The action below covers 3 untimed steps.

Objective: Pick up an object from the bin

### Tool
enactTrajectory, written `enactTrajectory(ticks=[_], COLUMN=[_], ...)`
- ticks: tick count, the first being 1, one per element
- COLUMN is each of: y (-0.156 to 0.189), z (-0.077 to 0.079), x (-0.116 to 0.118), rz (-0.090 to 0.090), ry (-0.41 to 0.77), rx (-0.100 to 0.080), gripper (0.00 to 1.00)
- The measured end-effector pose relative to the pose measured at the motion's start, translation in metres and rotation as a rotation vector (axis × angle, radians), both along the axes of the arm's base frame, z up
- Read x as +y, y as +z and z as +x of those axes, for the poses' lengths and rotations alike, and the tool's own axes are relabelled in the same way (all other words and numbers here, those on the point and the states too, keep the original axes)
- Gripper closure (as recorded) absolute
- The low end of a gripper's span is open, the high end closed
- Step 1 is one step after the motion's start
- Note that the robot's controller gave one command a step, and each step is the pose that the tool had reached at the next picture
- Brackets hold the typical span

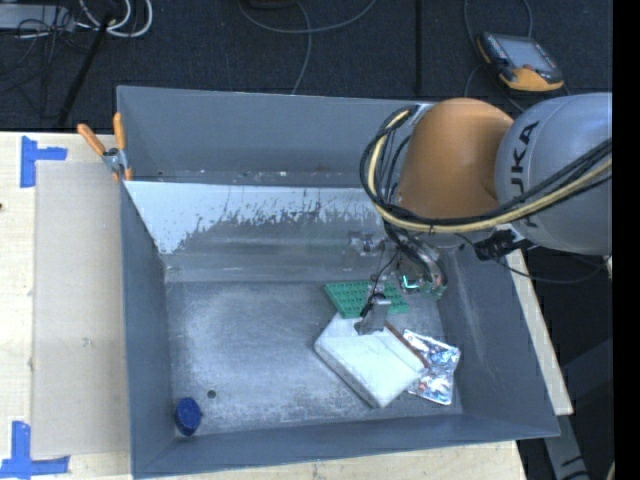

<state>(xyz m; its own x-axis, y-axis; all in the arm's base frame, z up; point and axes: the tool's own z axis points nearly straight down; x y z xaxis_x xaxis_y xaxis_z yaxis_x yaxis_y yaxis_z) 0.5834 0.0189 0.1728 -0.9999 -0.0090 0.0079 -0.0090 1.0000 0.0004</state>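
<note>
My gripper (371,318) hangs low in the right half of the bin, under the arm's orange cover. Its tip is at the far edge of a white rectangular block (366,364) that lies flat on the floor. A green flat studded plate (349,295) lies just to the gripper's left, partly under it. A crinkled silver foil wrapper (435,369) rests against the right end of the white block. I see nothing held.
A small blue round cap (187,415) lies alone in the near left corner. The left and middle floor of the bin is bare grey metal. The back wall rises close behind the gripper.
</note>
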Motion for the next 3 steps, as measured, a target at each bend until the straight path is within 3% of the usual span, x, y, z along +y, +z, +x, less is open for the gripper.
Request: enactTrajectory(ticks=[1,2,3], y=[-0.103,-0.100,0.059], z=[0.007,0.010,-0.040], x=[-0.023,-0.025,-0.029], rz=[0.004,0.001,-0.001], ry=[-0.014,-0.014,0.001], rx=[-0.002,-0.016,-0.015], gripper=[0.00,1.00,1.00])
